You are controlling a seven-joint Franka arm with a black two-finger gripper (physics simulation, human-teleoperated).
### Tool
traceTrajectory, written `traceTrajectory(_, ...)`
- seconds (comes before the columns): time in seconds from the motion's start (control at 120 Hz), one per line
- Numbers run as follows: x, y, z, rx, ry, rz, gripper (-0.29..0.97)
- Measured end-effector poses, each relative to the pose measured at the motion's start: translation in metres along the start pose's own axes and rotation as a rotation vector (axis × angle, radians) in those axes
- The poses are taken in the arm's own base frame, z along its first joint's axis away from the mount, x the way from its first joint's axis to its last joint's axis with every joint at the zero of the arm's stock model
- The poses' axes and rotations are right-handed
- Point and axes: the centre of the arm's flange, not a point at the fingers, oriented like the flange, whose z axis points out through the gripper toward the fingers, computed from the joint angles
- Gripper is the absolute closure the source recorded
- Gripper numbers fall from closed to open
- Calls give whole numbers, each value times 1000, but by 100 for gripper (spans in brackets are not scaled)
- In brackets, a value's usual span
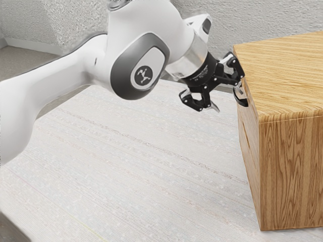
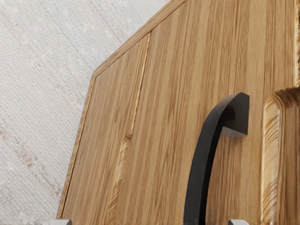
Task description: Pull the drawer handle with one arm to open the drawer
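While the gripper (image 1: 226, 99) sits at the cabinet's upper front edge, the count is: one arm (image 1: 75, 75), one gripper, one wooden cabinet (image 1: 287, 131), one black handle (image 1: 243, 100), one table (image 1: 126, 166). Wrist view puts the handle on one drawer front (image 2: 173, 117), with a second panel (image 2: 112, 117) beside it across a seam. Can't tell if that one is a drawer too. Two raised wood strips (image 2: 271, 154) on the face, one on each side of the handle.

Claw is released: fingers (image 1: 214, 107) spread wide with the handle between them, close to the finger nearer the cabinet and well apart from the other. Two grey fingertips (image 2: 238, 221) in the wrist view straddle the bar.

Handle location: on the cabinet face turned to the exterior view's left, just under the top edge. Curved bar, long axis running along the face, roughly parallel to that top edge. It bows out off the wood toward the arm. One mounting end (image 2: 234, 119) is visible, squared off and seated on the wood; the other is cut off under the hand. Drawer front looks flush with the neighbouring panel.
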Motion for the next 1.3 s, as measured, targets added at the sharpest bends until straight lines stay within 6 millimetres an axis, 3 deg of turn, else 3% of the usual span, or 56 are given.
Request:
traceTrajectory(0.533, 1, -12, 15, 15, 4, 2, 28)
traceTrajectory(0.842, 7, -26, 7, 24, 17, -14, 28)
traceTrajectory(1.3, 15, -66, -11, 59, 42, -53, 29)
